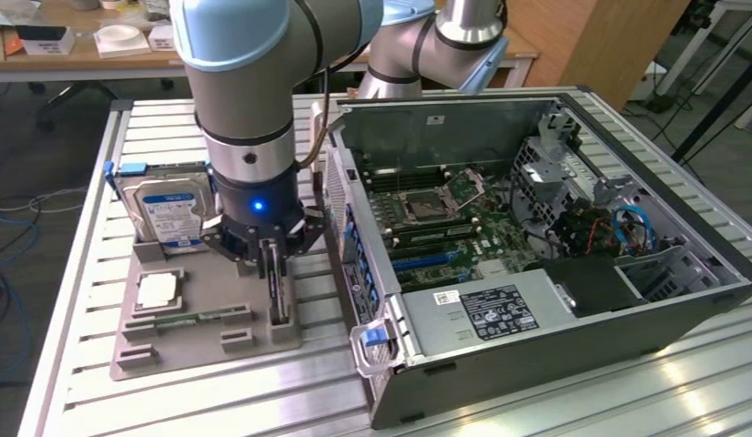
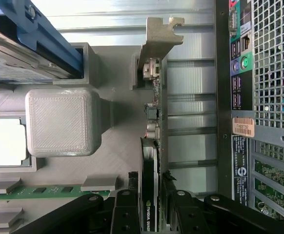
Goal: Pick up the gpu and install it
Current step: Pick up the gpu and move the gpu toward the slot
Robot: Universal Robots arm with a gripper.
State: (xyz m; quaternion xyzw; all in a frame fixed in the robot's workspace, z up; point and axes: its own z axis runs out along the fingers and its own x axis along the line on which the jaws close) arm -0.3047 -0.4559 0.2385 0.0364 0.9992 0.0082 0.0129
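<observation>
Gpu [image 1: 279, 300] [image 2: 151, 161] stands on edge in a slot of the grey holder tray [image 1: 169, 350] on the ribbed aluminium tabletop [image 1: 230, 391], just beside the open computer case [image 1: 571, 328]. The claw [image 1: 273, 264] [image 2: 151, 204] straddles it; whether it clamps, I cannot tell. A wooden desk [image 1: 60, 64] stands behind.

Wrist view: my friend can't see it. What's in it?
The robot's hand is down at the gpu, a thin card standing on edge in a grey holder tray. The back of the computer case is beside it, and a hard drive stands across the tray.
</observation>
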